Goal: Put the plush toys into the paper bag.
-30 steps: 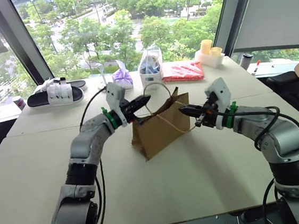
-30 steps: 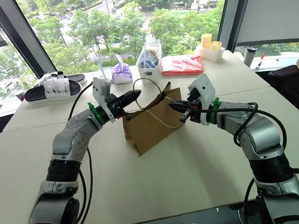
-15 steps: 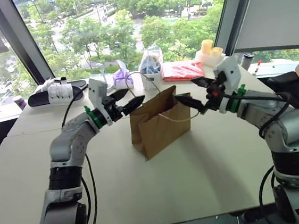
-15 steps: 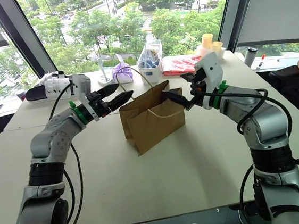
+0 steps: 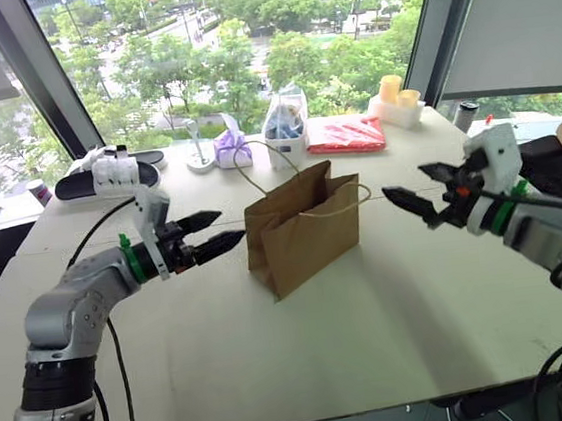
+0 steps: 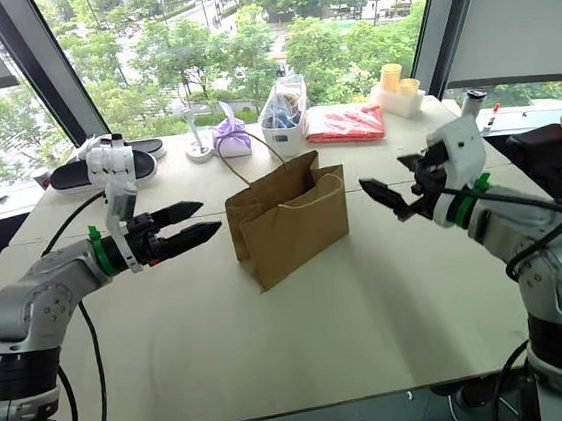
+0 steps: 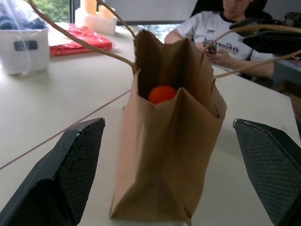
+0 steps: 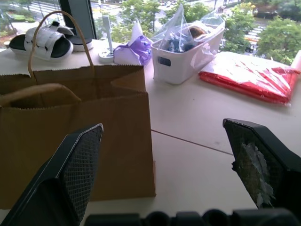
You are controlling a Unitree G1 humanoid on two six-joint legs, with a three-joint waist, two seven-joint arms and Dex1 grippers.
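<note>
We see the paper bag (image 5: 303,226) standing upright near the middle of the pale surface (image 5: 375,341), its mouth open and its thin string handles (image 5: 336,205) arching loosely over the top. Looking along the left hand's fingers into the mouth of the bag, we can make out the rounded top of the orange plush toy (image 7: 162,93) sitting inside, below the rim; we cannot tell from these views where the green one is. Our left hand (image 5: 221,231) hovers to the left of the bag, apart from it, pointing toward it roughly level with its two black fingers spread and nothing between them. Our right hand (image 5: 415,189) hangs to the right of the bag, also clear of it, aimed back toward it with its fingers likewise spread wide and empty. Behind the bag, along the window edge of the surface, we see a purple tied pouch (image 5: 231,148), a white tub under a clear plastic bag (image 5: 285,130), a flat red packet (image 5: 344,134), yellow cups on a white holder (image 5: 394,100), and a pair of black-and-white slippers (image 5: 108,172) far to the left. A person in a white printed shirt (image 7: 225,35) sits beyond the far right side of the surface, hands together around a small device.
</note>
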